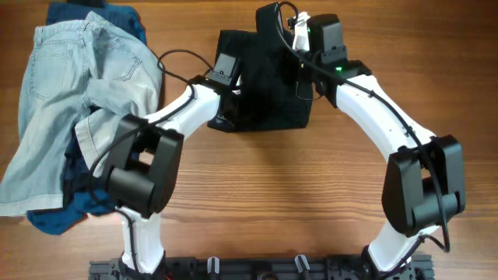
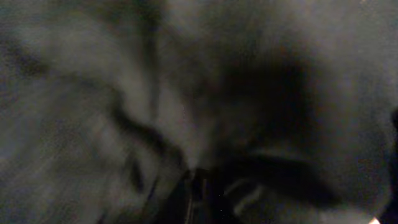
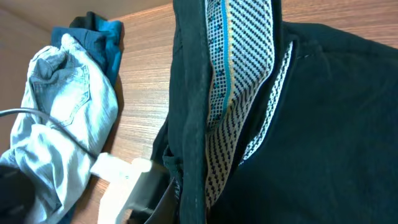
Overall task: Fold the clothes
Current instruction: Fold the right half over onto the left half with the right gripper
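Observation:
The black shorts [image 1: 268,97] lie at the back middle of the table, partly bunched. My right gripper [image 1: 294,33] is shut on their waistband at the back edge and lifts it; in the right wrist view the band with its patterned pale lining [image 3: 230,93] runs into the jaws [image 3: 186,186]. My left gripper [image 1: 231,78] is at the shorts' left edge. The left wrist view is filled with dark blurred fabric [image 2: 124,93] pressed round the jaws [image 2: 196,186], which look shut on it.
A light-blue denim garment [image 1: 70,85] lies crumpled at the left, also in the right wrist view [image 3: 56,112]. Dark-blue pieces lie under it [image 1: 54,216] and behind it [image 1: 117,15]. Black cables run along my arms, above the wood table [image 1: 296,187].

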